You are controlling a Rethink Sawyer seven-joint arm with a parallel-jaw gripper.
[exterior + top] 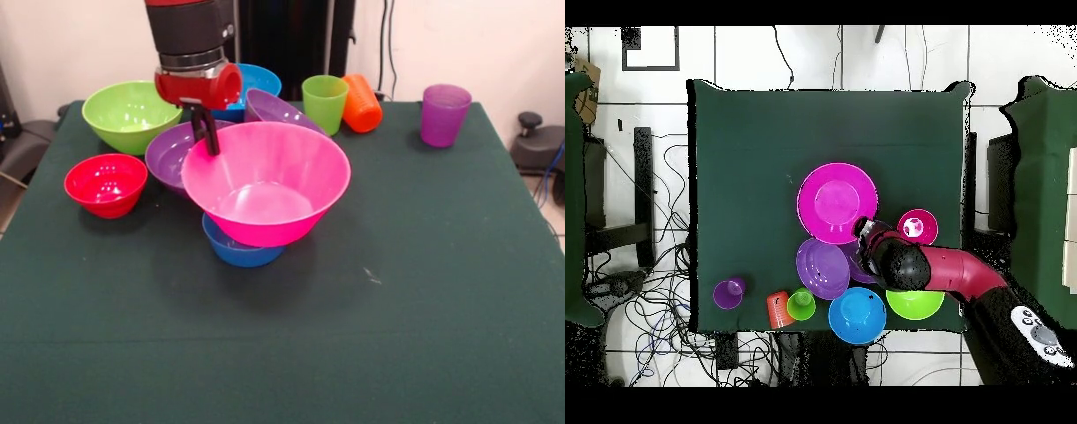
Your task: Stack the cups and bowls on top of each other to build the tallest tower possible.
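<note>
The big pink bowl (274,181) is held in the air above a blue bowl (240,249) at mid table. My gripper (210,140) is shut on the pink bowl's left rim, the lower right rim in the overhead view (863,228). Beside it lie a purple bowl (172,155), a second, tilted purple bowl (278,109), a lime green bowl (131,113), a small red bowl (106,183) and another blue bowl (256,81) at the back. The green cup (324,102) stands upright. The orange cup (362,102) lies on its side next to it. The purple cup (443,113) stands apart at the right.
The dark green table (424,291) has its open area at the front and right. In the overhead view the pink bowl (837,203) hides the blue bowl under it, and my arm (950,272) covers part of one purple bowl (823,268).
</note>
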